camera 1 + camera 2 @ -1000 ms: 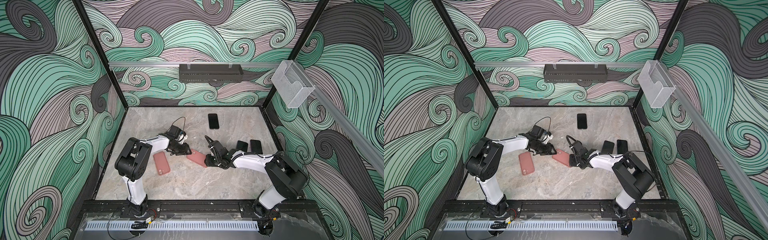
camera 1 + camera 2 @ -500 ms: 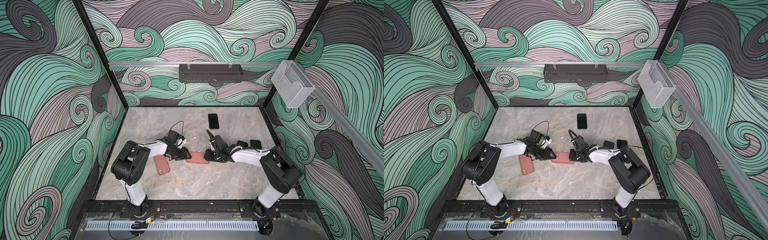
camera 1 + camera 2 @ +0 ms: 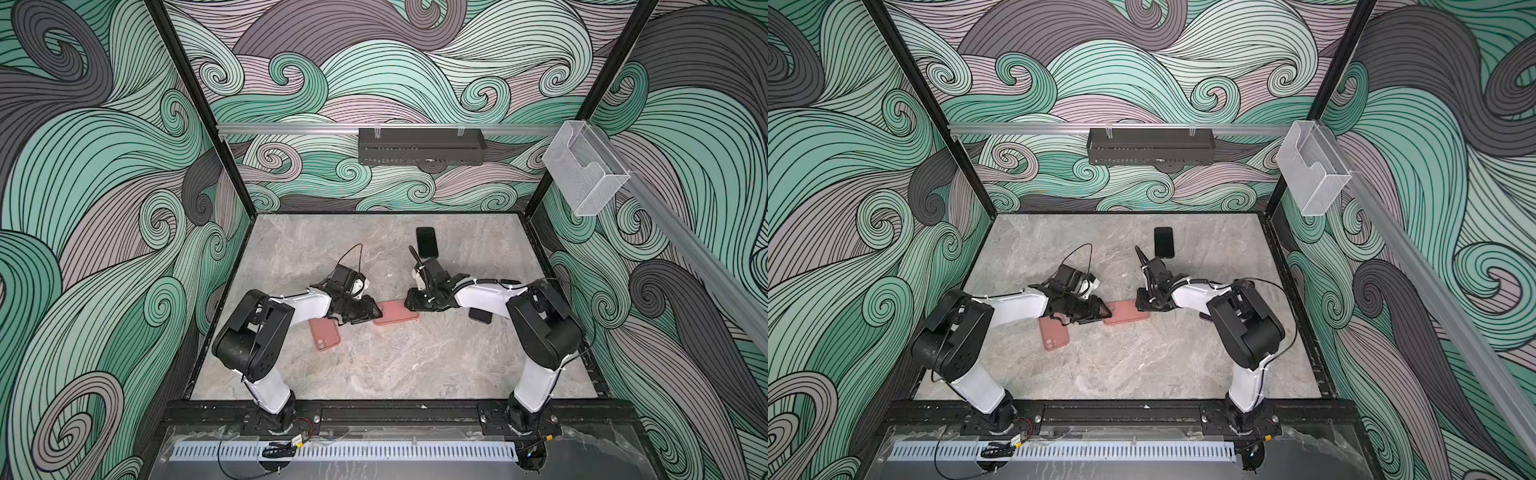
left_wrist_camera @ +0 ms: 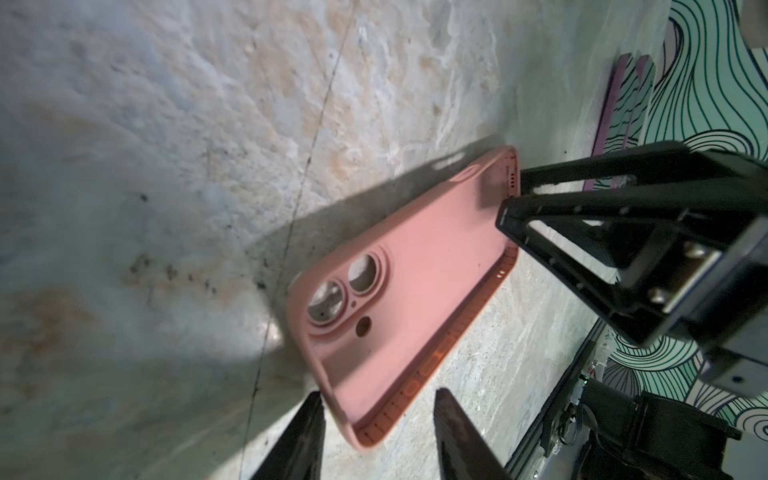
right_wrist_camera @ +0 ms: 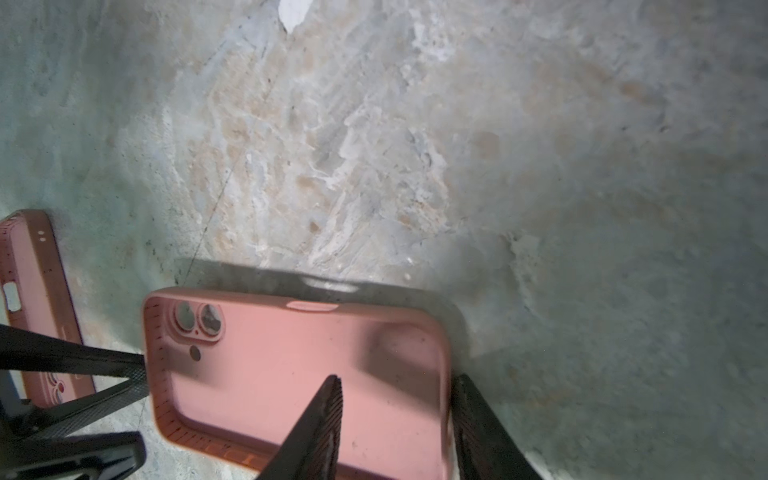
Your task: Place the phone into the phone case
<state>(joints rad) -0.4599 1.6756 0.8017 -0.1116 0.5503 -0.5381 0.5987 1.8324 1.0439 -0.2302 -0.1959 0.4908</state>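
An empty pink phone case point(image 3: 395, 312) point(image 3: 1125, 312) lies open side up in the middle of the table, lengthwise between my two grippers. My left gripper point(image 3: 372, 312) point(image 4: 378, 419) is open at its camera-hole end, its fingers astride one corner of the case point(image 4: 415, 282). My right gripper point(image 3: 411, 305) point(image 5: 399, 395) is open at the other end. One finger sits inside the case point(image 5: 291, 353) and the other against the outside of the end wall. A black phone point(image 3: 427, 242) point(image 3: 1163, 242) lies flat further back, apart from both grippers.
A second pink case point(image 3: 324, 334) point(image 5: 33, 291) lies under the left arm. A dark phone point(image 3: 480, 315) lies under the right arm. A black rack point(image 3: 422, 146) hangs on the back wall and a clear holder point(image 3: 584, 174) on the right rail.
The pink case has turned from slanting to lying crosswise between the grippers. The left gripper came forward to its left end; the right gripper swung back to its right end.
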